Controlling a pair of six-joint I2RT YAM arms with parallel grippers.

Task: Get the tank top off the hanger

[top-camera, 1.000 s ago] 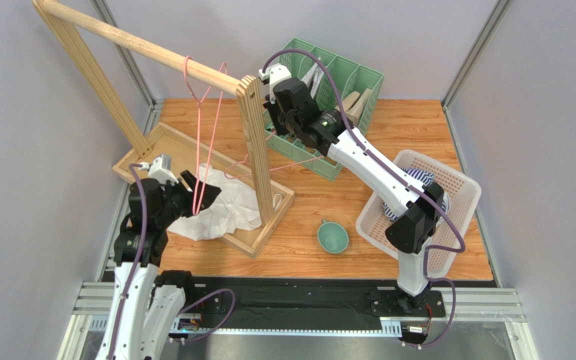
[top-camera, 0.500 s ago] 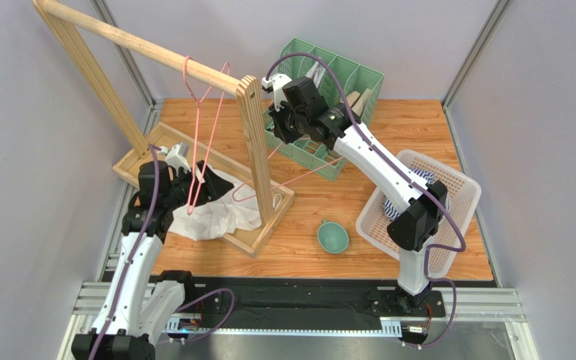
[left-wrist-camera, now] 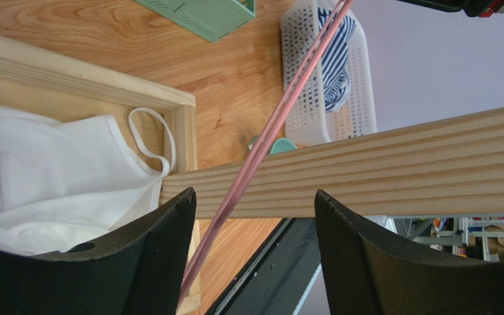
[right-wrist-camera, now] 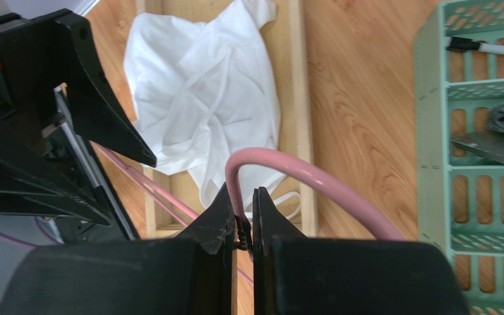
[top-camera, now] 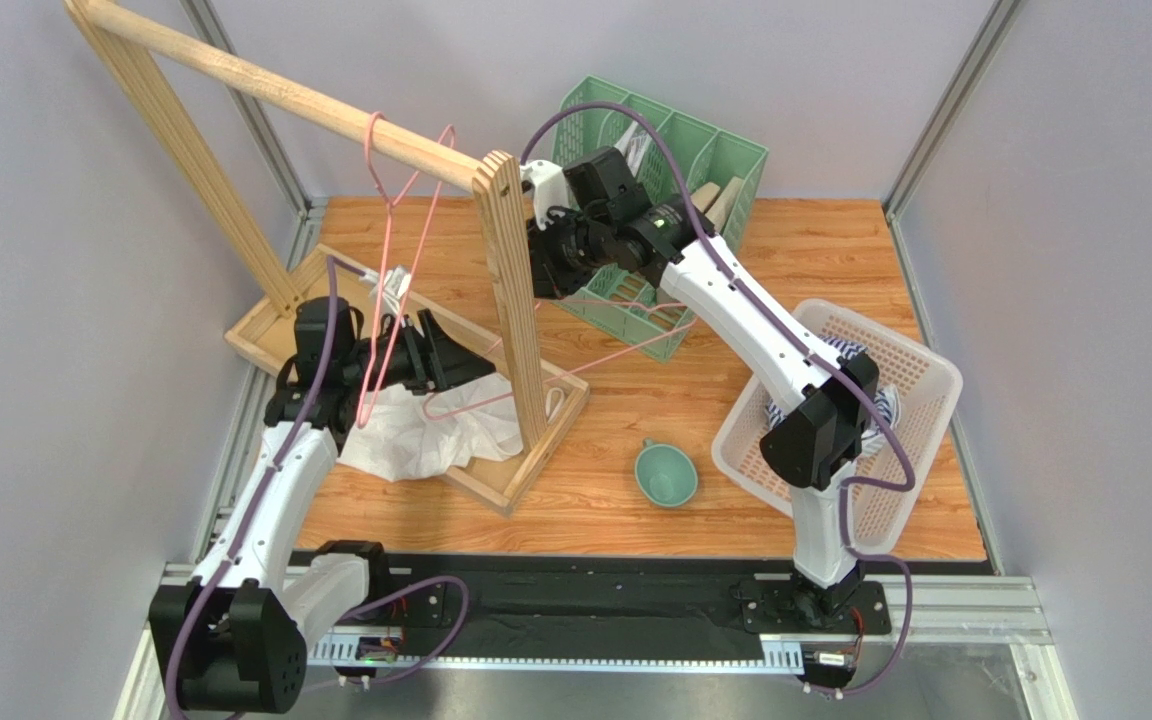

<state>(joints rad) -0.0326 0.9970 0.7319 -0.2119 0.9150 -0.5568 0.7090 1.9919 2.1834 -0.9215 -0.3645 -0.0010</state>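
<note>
White tank top point(top-camera: 440, 428) lies crumpled in the wooden rack's base point(top-camera: 515, 473), below the pink hanger point(right-wrist-camera: 314, 178). Right jaws clamp the hanger's end; left jaws stand apart astride its wire. The held hanger is already off the rail point(top-camera: 282, 95)

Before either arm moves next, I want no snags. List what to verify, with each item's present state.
1. Right tool shut on the pink hanger: ok.
2. Left tool open, gripping nothing: ok. The hanger's wire runs between its fingers.
3. Held hanger's hook off the wooden rack's top bar: ok.
4. White tank top lying in the rack's base tray: ok.
5. Tank top fully free of the hanger: cannot tell. The hanger's lower end crosses over it.
</note>
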